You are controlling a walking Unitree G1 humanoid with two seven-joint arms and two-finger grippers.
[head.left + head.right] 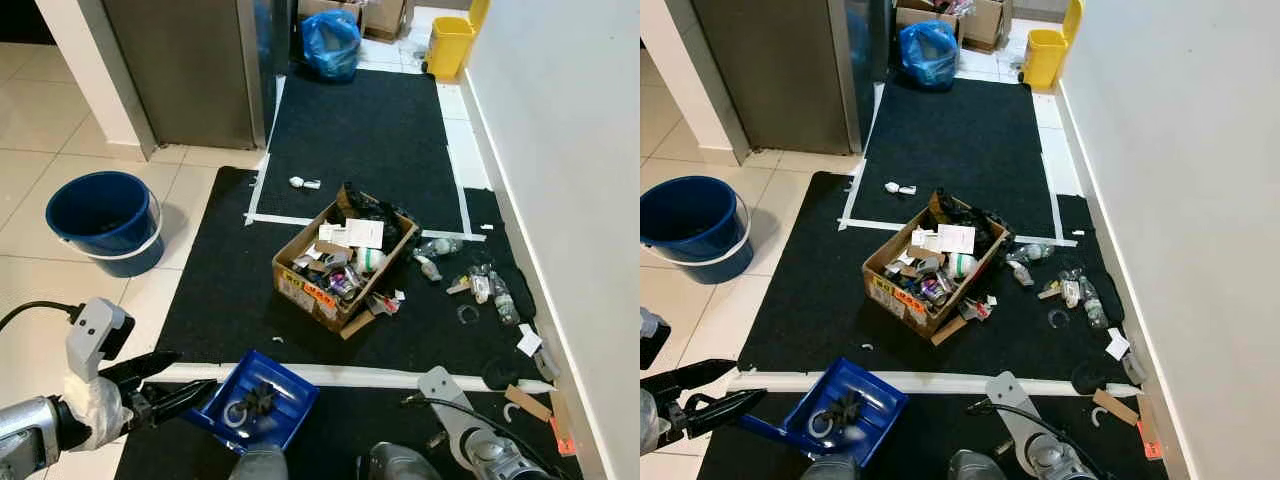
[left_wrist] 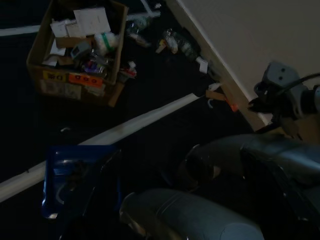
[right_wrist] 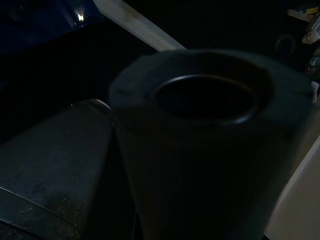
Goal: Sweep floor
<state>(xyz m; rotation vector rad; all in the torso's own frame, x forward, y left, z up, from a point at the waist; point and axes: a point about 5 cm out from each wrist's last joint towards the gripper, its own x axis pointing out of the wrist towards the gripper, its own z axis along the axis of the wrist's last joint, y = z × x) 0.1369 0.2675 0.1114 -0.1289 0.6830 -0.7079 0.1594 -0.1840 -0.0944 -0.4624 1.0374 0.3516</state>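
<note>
On the far left sits a blue bucket point(image 1: 104, 220) on the tile, just off the black mat point(image 1: 360, 130). My left gripper point(image 1: 172, 388) is low at the lower left, and its fingers are spread wide open near the blue dustpan point(image 1: 252, 402), which lies on the mat just short of the white tape line point(image 1: 340, 375) and already has some dark bits in it. I have no grip on it yet, and I judge the pan could twist or tip as I move it and spill what it holds.

In the middle the cardboard box point(image 1: 340, 262) stands on the mat, full of papers and scraps, one corner tilted toward me. If I push the pan forward too hard it could knock the box and shed more litter.

Further right, loose rubbish point(image 1: 480, 285) is scattered between the box and the white wall point(image 1: 570, 150): small bottles, a ring, paper and card scraps. Hard against the wall, they would be awkward to reach.

My right arm point(image 1: 470, 435) hangs low at the lower right; I cannot tell how its gripper stands, since its wrist view is dark. I see no broom, so I would have to scoop with the pan alone, and the pieces may just slide ahead of it.
</note>
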